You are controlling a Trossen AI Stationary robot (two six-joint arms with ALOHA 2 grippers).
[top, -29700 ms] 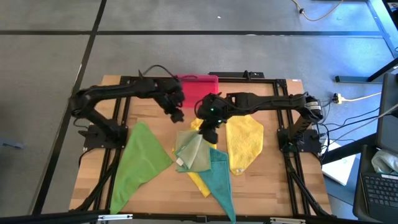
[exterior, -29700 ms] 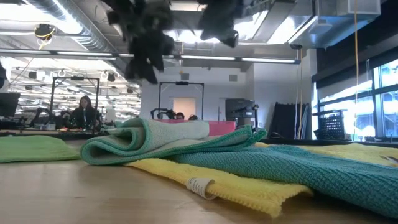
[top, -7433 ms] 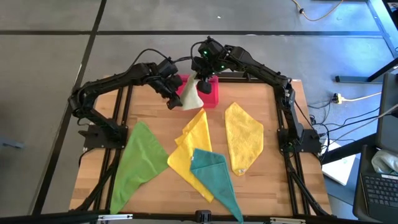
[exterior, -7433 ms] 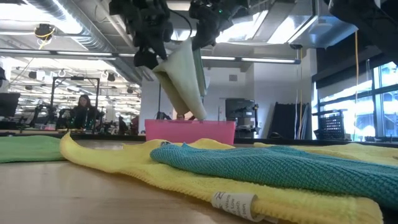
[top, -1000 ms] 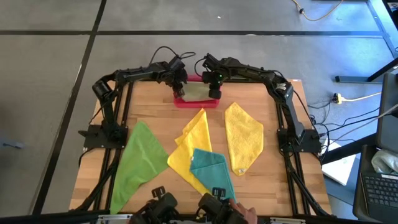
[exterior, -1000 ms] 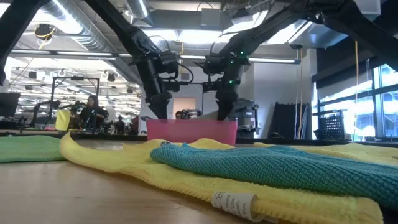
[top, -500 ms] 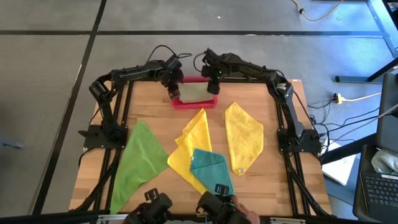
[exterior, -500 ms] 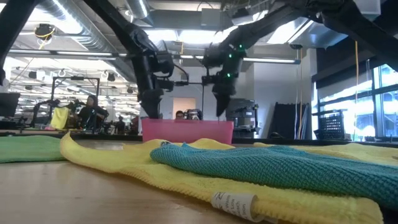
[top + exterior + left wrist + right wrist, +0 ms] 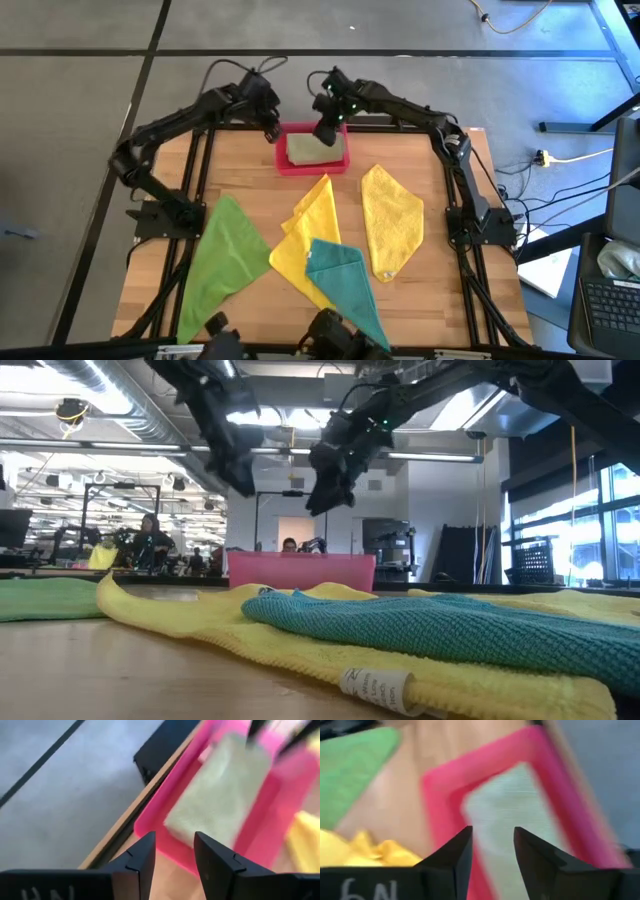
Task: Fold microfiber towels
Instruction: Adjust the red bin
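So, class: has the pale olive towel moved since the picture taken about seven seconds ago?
Yes. The pale olive towel hung between both grippers above the pink tray's near left corner; now it lies folded inside the tray, released.

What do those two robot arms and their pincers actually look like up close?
Both arms are dark, nearly black, built of slim jointed segments with loose black cables looping near the wrists. The left pincer and the right pincer each end in two flat, angular dark fingers. Small green lights glow on the right arm's wrist, and pale lettering is printed on the pincer bodies.
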